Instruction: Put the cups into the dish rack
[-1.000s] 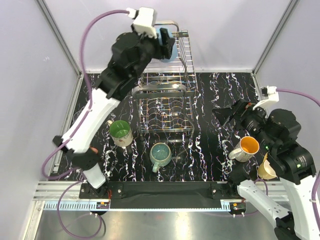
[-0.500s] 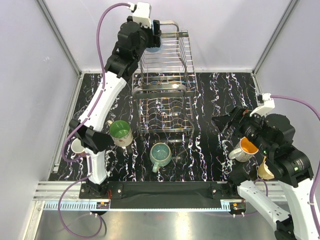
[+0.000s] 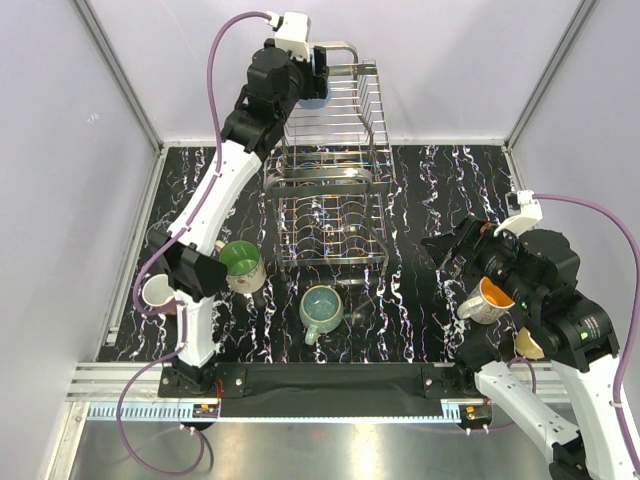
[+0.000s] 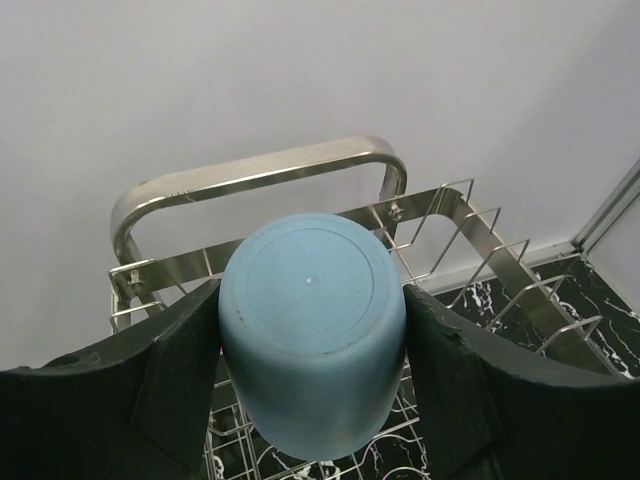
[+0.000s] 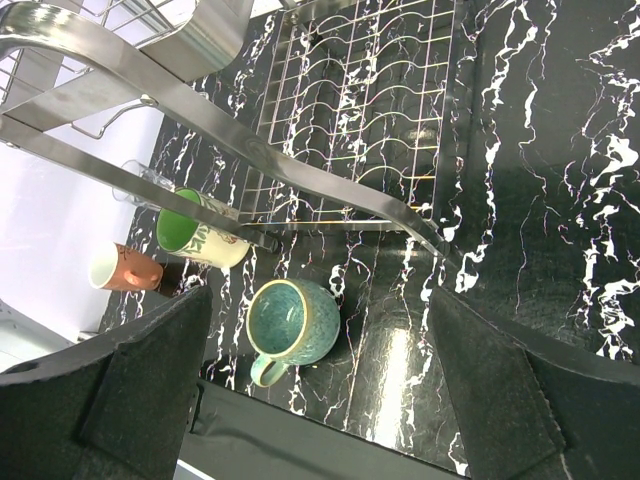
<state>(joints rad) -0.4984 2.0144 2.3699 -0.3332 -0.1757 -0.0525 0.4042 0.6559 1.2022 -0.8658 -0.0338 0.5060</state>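
From above, the light blue tumbler (image 3: 320, 92) at the dish rack's (image 3: 322, 178) far left corner shows only a sliver behind the left gripper (image 3: 314, 80). In the left wrist view its mouth is turned away, unseen. Right of the rack, the right arm (image 3: 540, 280) covers half the orange mug (image 3: 492, 298) and most of a pale, possibly cream, cup (image 3: 527, 343). Left of the rack, the left arm (image 3: 195, 270) overlaps the salmon mug (image 3: 155, 292) at its elbow.
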